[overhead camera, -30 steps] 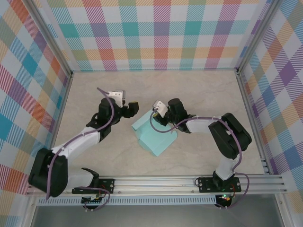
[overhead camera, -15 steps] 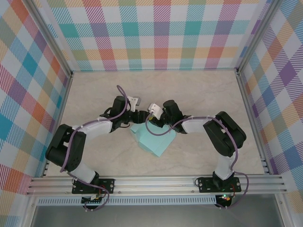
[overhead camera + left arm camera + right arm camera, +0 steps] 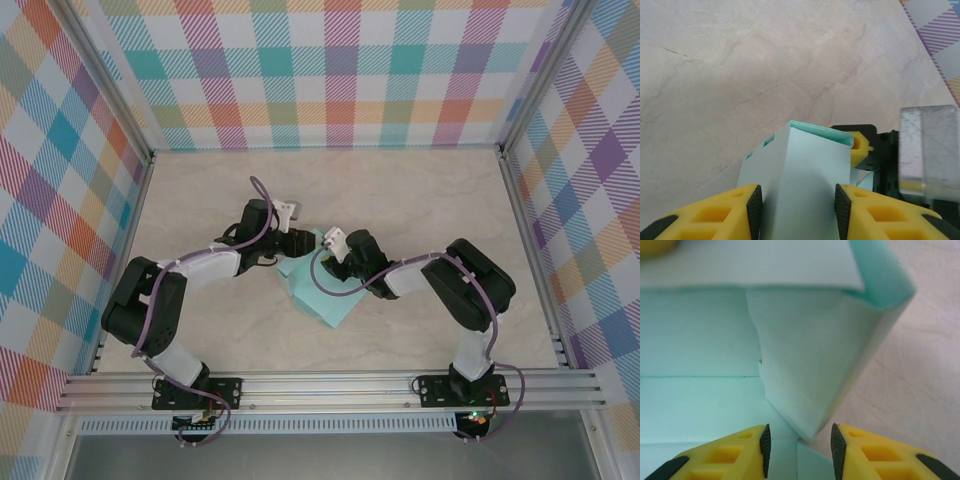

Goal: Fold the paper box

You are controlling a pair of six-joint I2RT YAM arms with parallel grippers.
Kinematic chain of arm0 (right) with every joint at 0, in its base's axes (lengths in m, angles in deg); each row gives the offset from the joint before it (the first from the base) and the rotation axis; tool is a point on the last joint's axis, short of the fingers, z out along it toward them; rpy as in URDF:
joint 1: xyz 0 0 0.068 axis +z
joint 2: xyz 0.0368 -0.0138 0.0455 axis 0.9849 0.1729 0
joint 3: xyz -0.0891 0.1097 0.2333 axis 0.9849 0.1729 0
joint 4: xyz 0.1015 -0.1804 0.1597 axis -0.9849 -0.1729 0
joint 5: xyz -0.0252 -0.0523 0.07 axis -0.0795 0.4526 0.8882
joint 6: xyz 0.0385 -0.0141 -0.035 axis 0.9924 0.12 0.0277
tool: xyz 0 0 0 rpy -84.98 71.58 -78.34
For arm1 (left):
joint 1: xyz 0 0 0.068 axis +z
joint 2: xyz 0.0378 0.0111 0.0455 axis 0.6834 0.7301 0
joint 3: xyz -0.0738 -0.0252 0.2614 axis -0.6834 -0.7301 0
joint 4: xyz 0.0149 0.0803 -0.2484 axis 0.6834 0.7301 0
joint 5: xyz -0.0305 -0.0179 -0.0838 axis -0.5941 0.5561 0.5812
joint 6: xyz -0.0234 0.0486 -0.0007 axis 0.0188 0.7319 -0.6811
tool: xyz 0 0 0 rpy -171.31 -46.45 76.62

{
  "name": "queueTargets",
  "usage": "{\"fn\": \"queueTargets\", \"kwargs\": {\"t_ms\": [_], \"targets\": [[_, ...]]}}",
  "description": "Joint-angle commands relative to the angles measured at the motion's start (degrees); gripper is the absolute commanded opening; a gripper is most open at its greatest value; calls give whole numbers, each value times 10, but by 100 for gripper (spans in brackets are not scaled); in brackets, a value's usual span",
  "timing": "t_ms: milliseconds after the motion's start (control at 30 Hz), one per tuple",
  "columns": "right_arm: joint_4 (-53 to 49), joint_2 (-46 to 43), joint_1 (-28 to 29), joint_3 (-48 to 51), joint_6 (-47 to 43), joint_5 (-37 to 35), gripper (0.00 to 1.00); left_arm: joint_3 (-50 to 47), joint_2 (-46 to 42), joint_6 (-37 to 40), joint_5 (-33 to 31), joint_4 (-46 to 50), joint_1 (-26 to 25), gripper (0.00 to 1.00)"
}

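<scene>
Left arm swung in from off the box's left since a second ago; right arm nudged closer too. Marble-look table [image 3: 430,200] carries the paper box [image 3: 335,300] at centre, half folded, one end raised, flat panel toward the near edge. Left gripper [image 3: 798,202] is closing on the raised end, pads [image 3: 755,207] not yet gripping it. Right gripper [image 3: 799,441] is released: jaws apart, a corner of a box flap just ahead of the gap, nothing pinched.
</scene>
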Motion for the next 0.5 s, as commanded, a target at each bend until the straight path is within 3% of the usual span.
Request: {"fn": "queueTargets", "kwargs": {"t_ms": [0, 300, 467], "targets": [[71, 17, 2, -4, 31, 4, 39, 20, 26, 12, 11, 29, -2, 43], [104, -4, 1, 10, 31, -1, 47, 50, 67, 19, 67, 35, -1, 41], [94, 6, -1, 2, 24, 16, 43, 73, 92, 20, 101, 48, 1, 37]]}}
